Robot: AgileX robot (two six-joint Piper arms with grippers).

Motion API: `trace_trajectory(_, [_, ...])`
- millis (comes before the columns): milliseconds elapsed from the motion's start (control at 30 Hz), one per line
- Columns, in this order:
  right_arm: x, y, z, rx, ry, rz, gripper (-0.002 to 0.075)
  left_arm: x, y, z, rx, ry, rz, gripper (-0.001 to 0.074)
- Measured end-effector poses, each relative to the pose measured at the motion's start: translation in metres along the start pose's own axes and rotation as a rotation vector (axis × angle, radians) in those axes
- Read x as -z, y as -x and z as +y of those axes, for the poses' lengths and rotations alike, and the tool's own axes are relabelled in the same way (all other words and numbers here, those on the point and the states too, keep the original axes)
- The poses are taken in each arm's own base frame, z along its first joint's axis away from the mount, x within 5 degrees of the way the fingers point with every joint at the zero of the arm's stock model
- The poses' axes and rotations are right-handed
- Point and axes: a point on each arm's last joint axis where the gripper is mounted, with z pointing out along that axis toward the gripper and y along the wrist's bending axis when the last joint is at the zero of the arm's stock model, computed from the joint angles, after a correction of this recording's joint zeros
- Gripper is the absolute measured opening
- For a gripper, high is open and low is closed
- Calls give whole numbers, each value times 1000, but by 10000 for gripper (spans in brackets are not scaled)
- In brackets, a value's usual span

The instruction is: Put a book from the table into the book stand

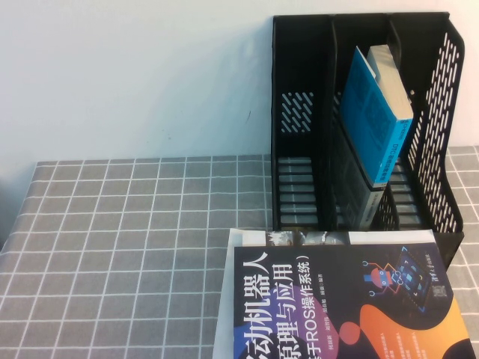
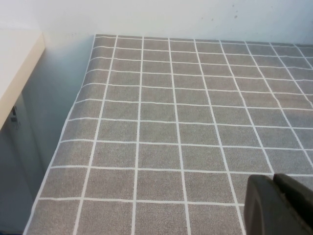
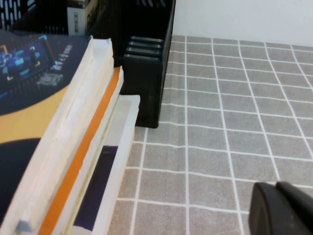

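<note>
Inside the book stand (image 1: 441, 134) leans the book (image 1: 378, 112); left claw (image 2: 279, 205) and right claw (image 3: 281, 208) seemingly pressed together, empty

Wall (image 1: 135, 75): sitting plain and pale behind everything, catching soft, even light.
Cream ledge (image 2: 17, 68): running beside it, casting shadow.

Little of the robot's body is seen. In the left wrist view, the left gripper (image 2: 281, 205) is shown only as a dark, matte black mass with rounded edges, split by a narrow seam. In the right wrist view, the right gripper (image 3: 282, 209) is shown likewise: black, smooth, rounded, with one thin groove. No cables, screws or markings are visible
</note>
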Motion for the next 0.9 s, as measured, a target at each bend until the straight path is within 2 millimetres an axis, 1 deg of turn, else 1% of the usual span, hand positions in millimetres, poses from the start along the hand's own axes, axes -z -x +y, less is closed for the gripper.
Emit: trace_trajectory(900, [0,0,1,-13,6,-1,-3,0,0,0,3,0,0,1])
